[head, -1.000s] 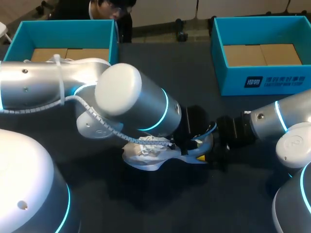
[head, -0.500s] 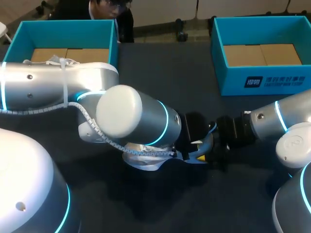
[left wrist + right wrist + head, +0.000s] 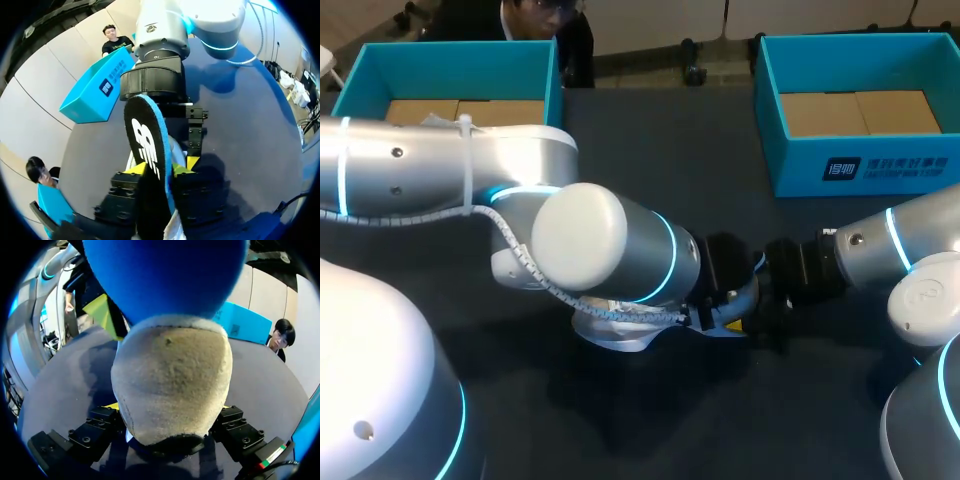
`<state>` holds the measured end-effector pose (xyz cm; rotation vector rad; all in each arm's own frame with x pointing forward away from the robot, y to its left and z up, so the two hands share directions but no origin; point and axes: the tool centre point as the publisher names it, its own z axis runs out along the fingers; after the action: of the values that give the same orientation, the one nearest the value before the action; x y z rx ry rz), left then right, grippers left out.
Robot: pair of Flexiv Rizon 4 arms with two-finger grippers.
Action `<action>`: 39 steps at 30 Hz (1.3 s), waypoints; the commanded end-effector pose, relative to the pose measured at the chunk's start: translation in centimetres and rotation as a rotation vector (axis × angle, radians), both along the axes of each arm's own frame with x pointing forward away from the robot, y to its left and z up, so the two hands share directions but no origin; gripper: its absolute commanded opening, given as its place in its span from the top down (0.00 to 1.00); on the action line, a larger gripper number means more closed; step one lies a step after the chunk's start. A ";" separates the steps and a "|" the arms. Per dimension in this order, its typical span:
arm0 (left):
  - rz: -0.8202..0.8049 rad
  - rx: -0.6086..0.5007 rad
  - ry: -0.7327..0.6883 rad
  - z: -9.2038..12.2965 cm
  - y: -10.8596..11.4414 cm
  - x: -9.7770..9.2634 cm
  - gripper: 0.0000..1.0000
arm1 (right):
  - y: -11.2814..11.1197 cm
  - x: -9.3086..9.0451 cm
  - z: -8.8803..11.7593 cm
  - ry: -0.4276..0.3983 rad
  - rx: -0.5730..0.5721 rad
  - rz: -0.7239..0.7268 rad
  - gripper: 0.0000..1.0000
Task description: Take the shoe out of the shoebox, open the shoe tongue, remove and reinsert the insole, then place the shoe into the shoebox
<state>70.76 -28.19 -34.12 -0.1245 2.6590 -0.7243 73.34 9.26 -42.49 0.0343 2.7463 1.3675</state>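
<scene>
Since the earlier frames, the silver left arm [image 3: 580,235] has swung rightward and lowered over the shoe, hiding more of the laces; the right arm and both boxes are unmoved.

Layout, left to right:

1. The left shoebox [image 3: 360,75], open teal cardboard with a brown floor, stands at the far left edge of the dark table [image 3: 620,150], with no shoe in it.
2. The left gripper [image 3: 159,169] is closing on the insole [image 3: 145,145], a flat black foam piece with a blue rim and a white logo. It stands on edge between the yellow tips, pointing toward the right arm.
3. The shoe [image 3: 620,322], a white and grey laced trainer, lies on the table mid-front, under the left arm's wrist.
4. The right gripper [image 3: 169,407] is clamped on the shoe's beige suede heel from both sides, steadying it.
5. The right shoebox [image 3: 860,165], teal like the first, stands at the far right, well apart from the shoe.

Step in hand: the insole step. Whether the insole is leaving or re-entering the shoe cannot be settled; the descent with open fingers suggests a new grip to pull it out.

Next move: finish closing on the insole, pull it up out of the shoe, and keep the heel clamped so the shoe does not skid.
</scene>
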 end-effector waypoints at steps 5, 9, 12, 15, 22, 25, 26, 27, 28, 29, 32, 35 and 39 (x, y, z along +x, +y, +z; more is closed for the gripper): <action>0.009 -0.001 0.009 0.0 0.3 0.3 1.00 | 0.1 -0.2 -0.1 -0.001 -0.004 -0.002 1.00; -0.005 -0.014 0.019 1.1 0.6 -0.1 1.00 | 0.1 -0.2 -0.1 -0.001 -0.004 -0.002 1.00; -0.024 -0.029 0.042 1.9 0.7 -0.3 1.00 | 0.1 -0.2 -0.1 -0.001 -0.004 -0.002 1.00; -0.049 -0.050 0.066 3.4 0.6 -0.6 1.00 | 0.1 -0.2 -0.1 -0.001 -0.004 -0.002 1.00; -0.111 -0.110 0.095 6.4 0.1 -1.2 1.00 | 0.1 -0.2 -0.1 -0.001 -0.004 -0.002 1.00; -0.134 -0.119 0.111 7.0 -0.1 -1.3 1.00 | 0.1 -0.2 -0.1 -0.001 -0.004 -0.002 1.00; -0.136 -0.120 0.112 7.2 -0.1 -1.3 1.00 | 0.1 -0.2 -0.1 -0.001 -0.004 -0.002 1.00; -0.140 -0.120 0.114 7.3 -0.2 -1.2 1.00 | 0.1 -0.2 -0.1 -0.001 -0.004 -0.002 1.00; -0.149 -0.120 0.120 7.4 -0.3 -1.2 1.00 | 0.1 -0.2 -0.1 -0.001 -0.004 -0.002 1.00; -0.155 -0.123 0.124 7.7 -0.3 -1.3 1.00 | 0.1 -0.2 -0.1 -0.001 -0.004 -0.002 1.00; -0.189 -0.130 0.164 8.6 -0.4 -1.3 1.00 | 0.1 -0.2 -0.1 -0.001 -0.004 -0.002 1.00; -0.221 -0.150 0.203 9.7 -0.6 -1.4 1.00 | 0.1 -0.2 -0.1 -0.001 -0.004 -0.002 1.00; -0.274 -0.202 0.270 11.7 -0.9 -1.6 1.00 | 0.1 -0.2 -0.1 -0.001 -0.004 -0.002 1.00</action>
<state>68.97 -30.20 -23.48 0.0377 2.7975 -1.0686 73.34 9.26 -42.49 0.0343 2.7462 1.3674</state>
